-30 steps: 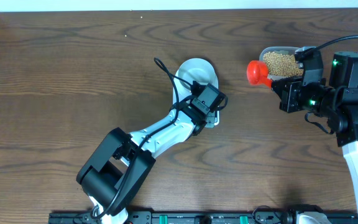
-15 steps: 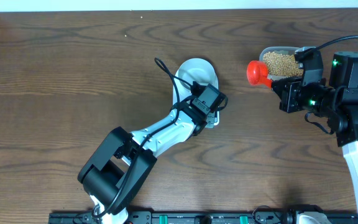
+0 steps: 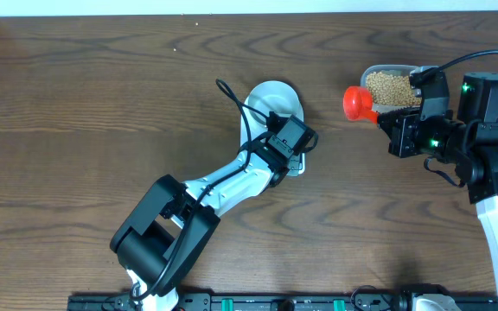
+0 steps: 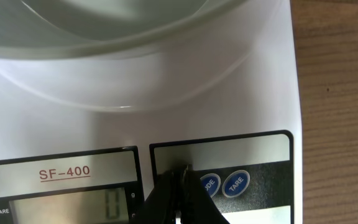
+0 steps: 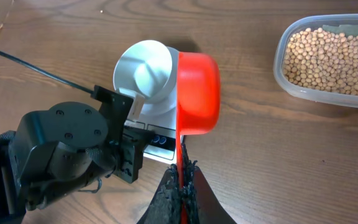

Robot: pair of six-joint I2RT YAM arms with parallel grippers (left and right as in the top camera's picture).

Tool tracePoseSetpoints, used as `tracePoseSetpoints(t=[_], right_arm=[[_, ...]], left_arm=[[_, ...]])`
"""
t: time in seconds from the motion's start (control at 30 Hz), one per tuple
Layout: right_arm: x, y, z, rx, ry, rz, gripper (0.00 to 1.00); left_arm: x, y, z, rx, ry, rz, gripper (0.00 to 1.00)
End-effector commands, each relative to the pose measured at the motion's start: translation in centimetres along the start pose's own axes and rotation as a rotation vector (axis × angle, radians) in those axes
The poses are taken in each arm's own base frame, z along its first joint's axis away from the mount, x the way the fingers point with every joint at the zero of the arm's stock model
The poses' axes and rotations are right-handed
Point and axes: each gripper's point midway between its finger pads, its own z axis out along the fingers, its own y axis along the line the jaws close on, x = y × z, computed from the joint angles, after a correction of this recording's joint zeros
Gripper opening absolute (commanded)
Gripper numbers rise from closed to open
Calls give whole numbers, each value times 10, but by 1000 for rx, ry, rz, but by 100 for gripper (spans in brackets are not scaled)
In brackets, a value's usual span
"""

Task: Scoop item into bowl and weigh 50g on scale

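Observation:
The pale bowl (image 3: 275, 97) stands on the white scale (image 4: 253, 93), whose display (image 4: 73, 208) reads 0 g. My left gripper (image 4: 182, 173) is shut, its tips down on the scale's panel just left of the blue MODE button (image 4: 210, 184). My right gripper (image 5: 182, 169) is shut on the thin handle of a red scoop (image 5: 197, 93), held above the table between the scale and the clear tub (image 5: 328, 59). The tub is full of tan beans (image 3: 392, 88). No beans show in the bowl (image 5: 145, 65) or on the scoop (image 3: 358, 101).
The left arm's black wrist and cable (image 5: 67, 146) lie over the scale's near end. The tub sits at the back right, next to the right arm (image 3: 482, 130). Bare wooden table (image 3: 102, 104) spreads to the left.

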Motion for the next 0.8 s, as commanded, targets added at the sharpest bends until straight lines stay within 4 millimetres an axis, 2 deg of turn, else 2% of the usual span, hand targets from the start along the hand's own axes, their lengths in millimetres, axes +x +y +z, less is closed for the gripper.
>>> tracePoseSetpoints(t=[0.0, 0.23, 0.4, 0.77], right_arm=[[-6, 4, -3, -4, -14, -26, 1], [-4, 4, -3, -4, -6, -26, 1], [-3, 4, -3, -3, -2, -35, 1], [-3, 4, -3, -3, -1, -38, 1]], left_arm=[[23, 11, 22, -53, 67, 19, 7], [24, 14, 22, -60, 76, 11, 7], [22, 26, 24, -70, 96, -78, 7], [24, 26, 25, -61, 109, -115, 7]])
